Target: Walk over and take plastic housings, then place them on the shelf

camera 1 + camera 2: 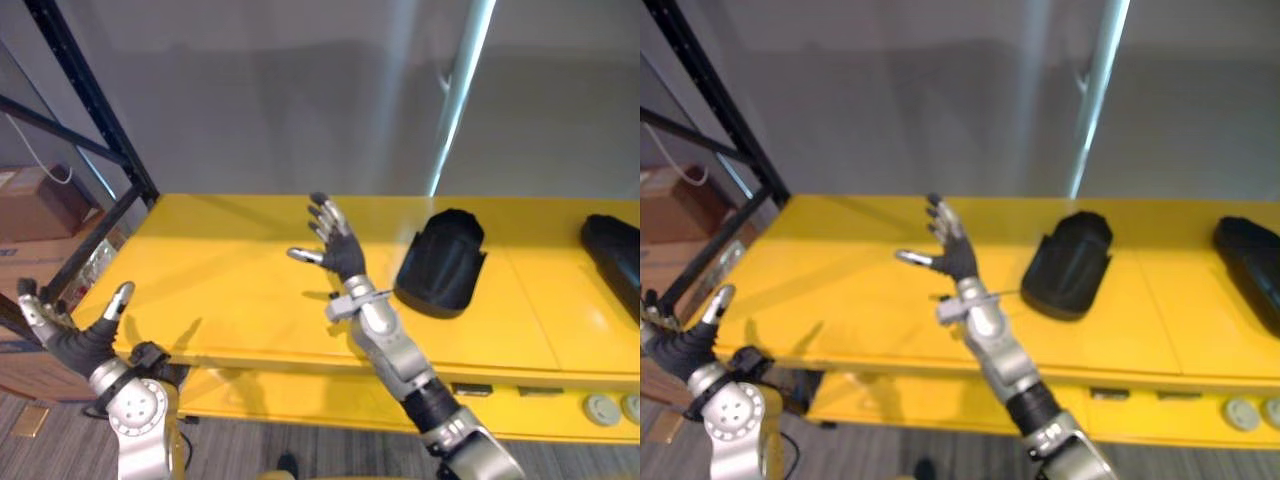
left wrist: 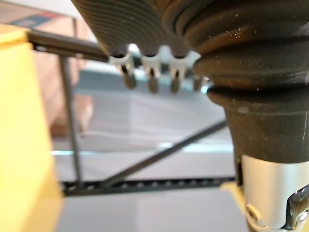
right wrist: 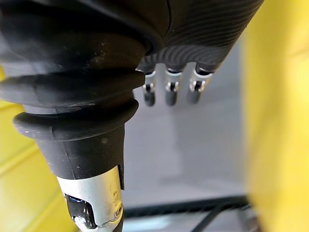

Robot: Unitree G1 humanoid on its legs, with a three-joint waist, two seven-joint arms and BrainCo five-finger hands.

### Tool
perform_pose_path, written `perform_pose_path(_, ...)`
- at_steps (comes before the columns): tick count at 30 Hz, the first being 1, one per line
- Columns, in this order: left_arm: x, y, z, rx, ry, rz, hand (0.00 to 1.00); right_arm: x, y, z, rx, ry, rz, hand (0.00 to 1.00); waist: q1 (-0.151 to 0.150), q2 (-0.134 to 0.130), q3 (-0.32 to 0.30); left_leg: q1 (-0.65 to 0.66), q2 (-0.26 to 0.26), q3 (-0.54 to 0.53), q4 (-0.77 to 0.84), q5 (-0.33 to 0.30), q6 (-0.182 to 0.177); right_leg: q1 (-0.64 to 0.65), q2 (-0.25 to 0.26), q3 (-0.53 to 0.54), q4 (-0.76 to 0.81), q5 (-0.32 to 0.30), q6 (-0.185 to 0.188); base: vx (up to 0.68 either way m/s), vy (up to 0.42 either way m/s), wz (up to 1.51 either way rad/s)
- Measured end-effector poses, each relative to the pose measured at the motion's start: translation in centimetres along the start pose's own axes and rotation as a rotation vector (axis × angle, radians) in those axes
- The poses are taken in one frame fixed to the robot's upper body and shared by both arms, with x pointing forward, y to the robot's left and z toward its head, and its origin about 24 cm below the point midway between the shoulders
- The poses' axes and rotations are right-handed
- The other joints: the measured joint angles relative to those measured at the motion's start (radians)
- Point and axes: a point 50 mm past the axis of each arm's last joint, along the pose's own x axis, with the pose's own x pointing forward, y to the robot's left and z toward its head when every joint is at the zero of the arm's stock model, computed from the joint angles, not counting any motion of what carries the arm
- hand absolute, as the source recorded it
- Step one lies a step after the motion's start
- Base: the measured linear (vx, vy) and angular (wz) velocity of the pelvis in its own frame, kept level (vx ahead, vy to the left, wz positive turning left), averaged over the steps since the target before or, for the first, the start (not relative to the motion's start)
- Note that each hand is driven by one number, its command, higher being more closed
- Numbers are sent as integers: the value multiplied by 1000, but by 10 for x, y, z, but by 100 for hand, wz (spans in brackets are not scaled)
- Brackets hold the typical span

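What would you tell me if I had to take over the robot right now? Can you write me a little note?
Left hand: open, empty, low by the left front corner of the yellow surface.
Right hand: open, empty, raised over the yellow surface, just left of the black housing, not touching it.
A second housing lies at the far right edge.
Done: both housings lie on the yellow surface; I cannot tell if that is their pick-up spot or the shelf.
Left: check that, then grasp the nearer housing if it needs moving.
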Motion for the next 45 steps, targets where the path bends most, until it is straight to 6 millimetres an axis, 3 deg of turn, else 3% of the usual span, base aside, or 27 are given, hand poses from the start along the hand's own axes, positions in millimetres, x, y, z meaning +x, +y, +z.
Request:
perform_pose_path(3, -6, -4, -9, -17, 55, -13, 0, -4, 3, -22, -37, 100, -38, 0, 3, 9, 5, -3, 4, 1, 0, 2, -1, -7, 2, 2, -1, -1, -2, -39, -6, -2)
perform_pose_path(11, -14, -11, -16, -45, 81, -39, 0, -12, -2, -53, -80, 240, -151, 0, 7, 29, 2, -17, 8, 2, 0, 7, -3, -19, 9, 5, -2, 14, 1, 12, -7, -1)
perform_pose_path(16, -20, -19, -19, -53, 104, -75, 0, -13, -6, -55, -119, 241, -231, 0, 7, 34, 4, -17, 12, 3, 0, 8, -5, -21, 12, 9, -1, 15, -1, -3, -2, -1)
perform_pose_path(22, -30, -34, -27, -81, 160, -137, 0, -10, -21, -53, -136, 231, -351, 0, 17, 63, 5, -19, 22, 3, 0, 9, -7, -14, 16, 18, -24, 25, -3, -16, -6, -1)
perform_pose_path(27, -30, -34, -27, -82, 162, -138, 0, -9, -36, -50, -132, 216, -420, 0, 18, 64, 5, -19, 24, 4, 0, 11, -10, -12, 24, 16, -31, 27, -6, 0, 0, 0)
perform_pose_path(45, -32, -45, -8, -154, 109, -186, 0, -30, -43, -47, -96, 184, -421, 0, -18, 55, 9, -16, 27, 35, 0, 11, -10, -33, 18, 47, -17, 26, -8, 0, -3, -4)
